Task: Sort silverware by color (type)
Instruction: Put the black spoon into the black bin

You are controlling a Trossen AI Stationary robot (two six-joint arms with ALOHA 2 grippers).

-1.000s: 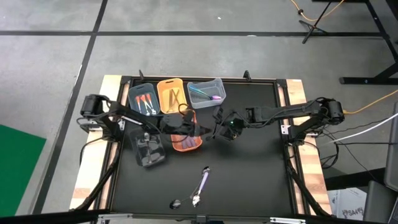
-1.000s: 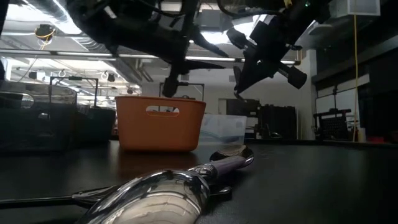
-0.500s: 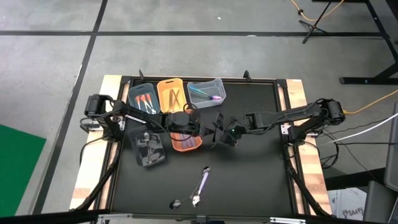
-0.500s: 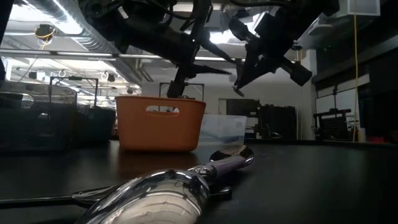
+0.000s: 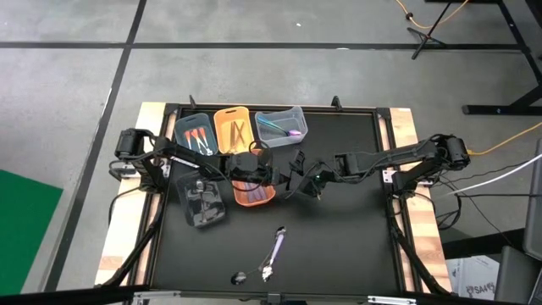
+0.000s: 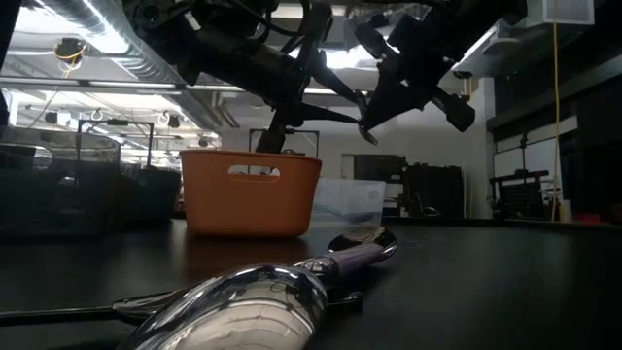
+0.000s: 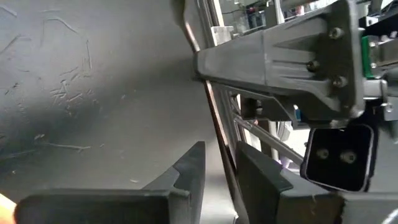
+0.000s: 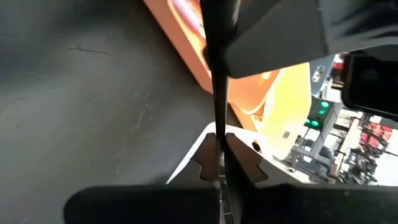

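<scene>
— What lies nearest the table's front edge?

— A shiny silver spoon (image 6: 243,301), well in front of the orange plastic bin (image 6: 251,192), with a purple-handled utensil (image 5: 276,246) flat on the black mat between it and that bin. Neither has moved in the last second.

— And at the orange bin itself?

— Both arms meet just above it. The right gripper (image 8: 221,155) is clamped tight on the thin black utensil handle (image 8: 217,93), beside the bin's right edge. The same handle runs through the left gripper (image 7: 227,171), which hangs over the bin's top edge. Whether the left one truly grips it, I cannot tell.

— What has changed?

— A second ago the two grippers were already close together over the bin. Since then both arms have barely moved, and the black handle now spans them.

— Farther back?

— A dark grey tray (image 5: 203,203) of silver pieces sits left of the orange bin. Behind it stand a blue-grey bin (image 5: 182,131) with orange-red pieces, a yellow bin (image 5: 222,127) with gold ones, and a clear bin (image 5: 279,113) with teal and purple ones.
</scene>
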